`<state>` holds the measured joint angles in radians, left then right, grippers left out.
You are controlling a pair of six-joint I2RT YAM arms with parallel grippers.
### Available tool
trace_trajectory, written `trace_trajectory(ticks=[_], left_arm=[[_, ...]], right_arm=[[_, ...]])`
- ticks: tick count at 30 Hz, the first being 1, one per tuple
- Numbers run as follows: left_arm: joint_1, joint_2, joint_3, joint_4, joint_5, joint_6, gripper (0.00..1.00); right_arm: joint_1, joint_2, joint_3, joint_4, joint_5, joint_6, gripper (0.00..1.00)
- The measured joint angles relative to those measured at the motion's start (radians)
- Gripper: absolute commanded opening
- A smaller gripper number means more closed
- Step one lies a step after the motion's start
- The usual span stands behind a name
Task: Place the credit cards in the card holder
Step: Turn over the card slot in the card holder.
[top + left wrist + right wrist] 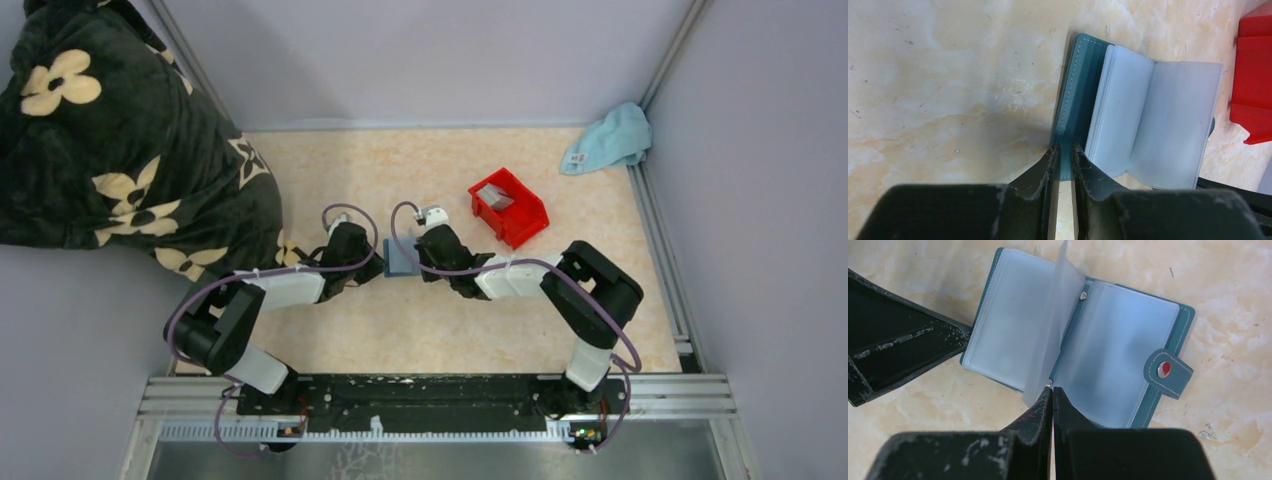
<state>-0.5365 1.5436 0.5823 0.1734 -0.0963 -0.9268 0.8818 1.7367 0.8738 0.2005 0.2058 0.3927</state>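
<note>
The teal folding card holder is lying open on the marbled beige surface, between the two arms. The left tool is pinching the edge of its teal cover, with only a narrow slit between the tips. The right tool is pressing its tips together at the spine, against an upright clear plastic sleeve; I cannot tell whether it is gripping that sleeve. The grey-silver credit cards are sitting in the red plastic bin, just beyond the right arm. The risk is that the thin cover slips from the left tool. The holder would then flop shut or slide as a card pushes in, and the limp sleeve could buckle. Bare surface is lying open before and behind the holder, while the right arm is crowding its right side.
</note>
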Motion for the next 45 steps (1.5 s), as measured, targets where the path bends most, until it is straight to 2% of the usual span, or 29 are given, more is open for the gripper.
trace_trajectory(ticks=[12,45], left_arm=[[0.001,0.0,-0.003,0.008,0.002,0.0,0.22],[0.004,0.0,-0.012,0.023,0.008,-0.001,0.22]], right_arm=[[0.0,0.014,0.0,0.061,0.014,-0.019,0.0],[0.011,0.153,0.13,0.076,-0.032,-0.034,0.0]])
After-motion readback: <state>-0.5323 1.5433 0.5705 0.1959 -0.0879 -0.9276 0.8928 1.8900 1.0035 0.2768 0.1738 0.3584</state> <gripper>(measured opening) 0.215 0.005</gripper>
